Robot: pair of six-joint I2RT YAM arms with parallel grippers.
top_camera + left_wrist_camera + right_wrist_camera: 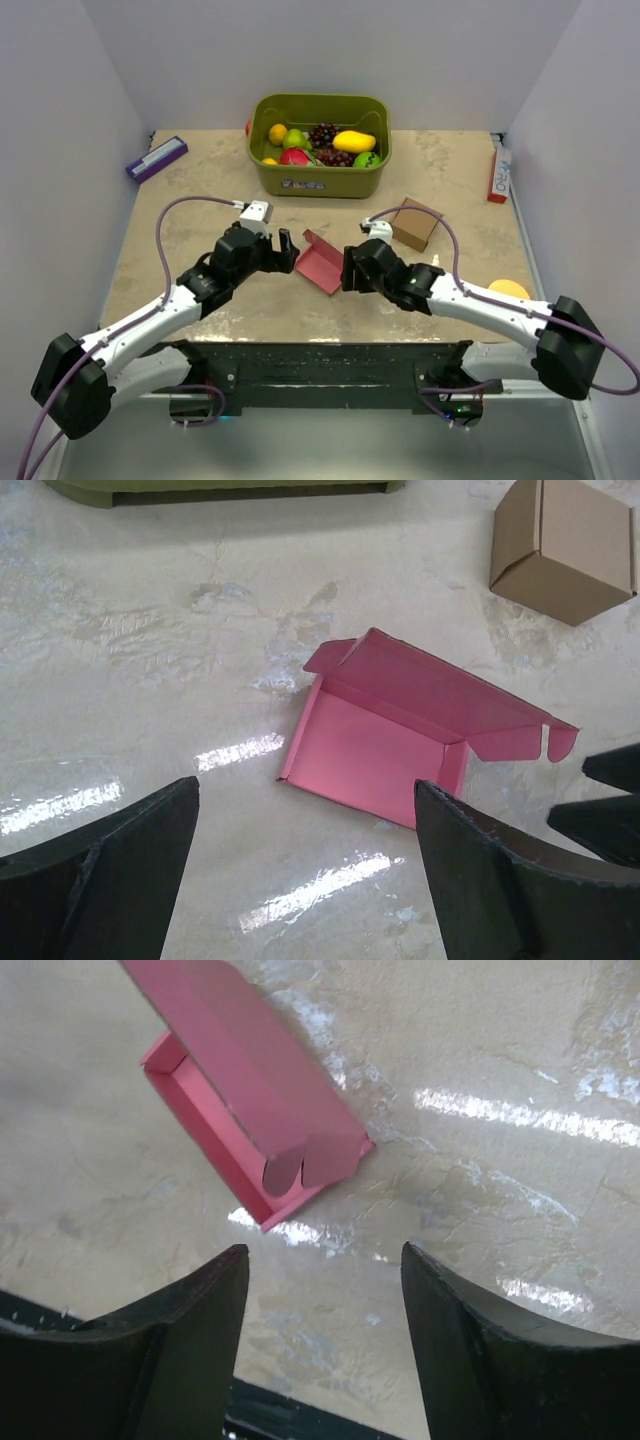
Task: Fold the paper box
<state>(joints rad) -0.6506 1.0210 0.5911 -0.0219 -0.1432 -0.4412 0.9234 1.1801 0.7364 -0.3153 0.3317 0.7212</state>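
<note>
Paper box [320,262] sits mid-table, right between my two arms, half-formed: tray walls up, lid panel standing tilted, not shut down. Left gripper [287,247] is at its nine o'clock, jaws spread wide, nothing between them. Right gripper [347,270] is at three o'clock, also wide and empty, nearly touching the box's end. In the right wrist view the lid's rounded tabs hang loose over the near wall. I read this flanking as a setup: one claw to steady the tray, the other to push the lid over and tuck those tabs. The fruit basket [320,182] at twelve o'clock and the brown cardboard box [415,225] at two are well apart, so I've got room to work.
</note>
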